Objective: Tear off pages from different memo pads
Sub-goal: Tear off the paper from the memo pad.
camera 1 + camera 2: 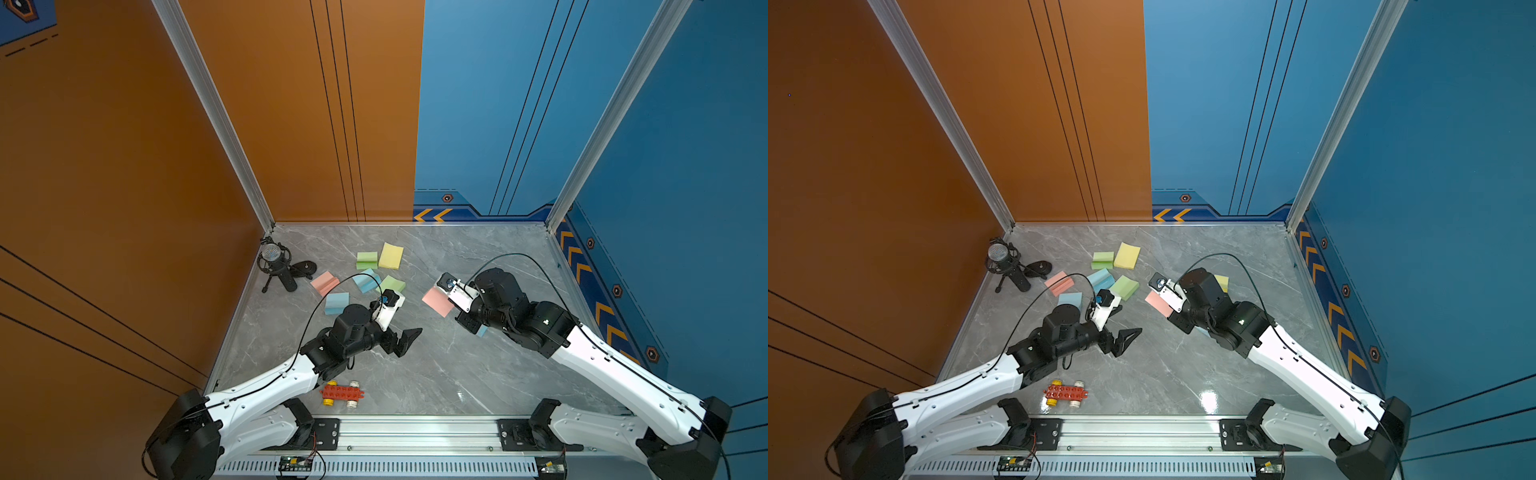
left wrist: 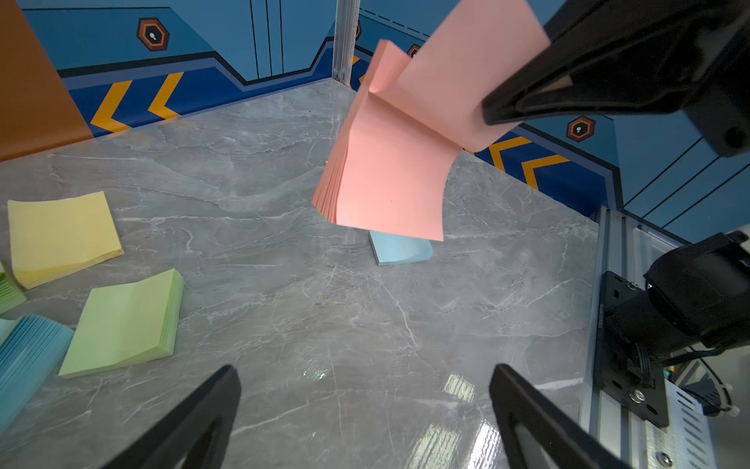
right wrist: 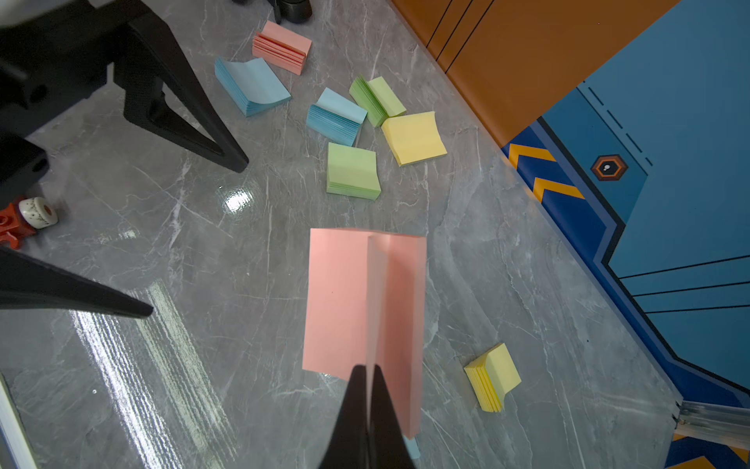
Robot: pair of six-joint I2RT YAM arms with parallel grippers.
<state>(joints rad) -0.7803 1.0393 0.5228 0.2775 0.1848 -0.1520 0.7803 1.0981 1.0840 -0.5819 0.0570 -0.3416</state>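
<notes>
- right gripper (image 3: 367,368) pinches a pink page (image 2: 454,65); the pink memo pad (image 2: 385,182) hangs from it, above the table (image 2: 284,284).
- left gripper (image 2: 364,367) gapes empty, near that pad, not touching it.

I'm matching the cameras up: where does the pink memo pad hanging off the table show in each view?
Both top views: pink memo pad mid-table, right of the larger green memo pad.
Left wrist: hanging in the air, beyond the open left pincer.
Right wrist: straight ahead, gripped by the shut right pincer.
Shared landmark: that larger green memo pad, in all four views.
</notes>
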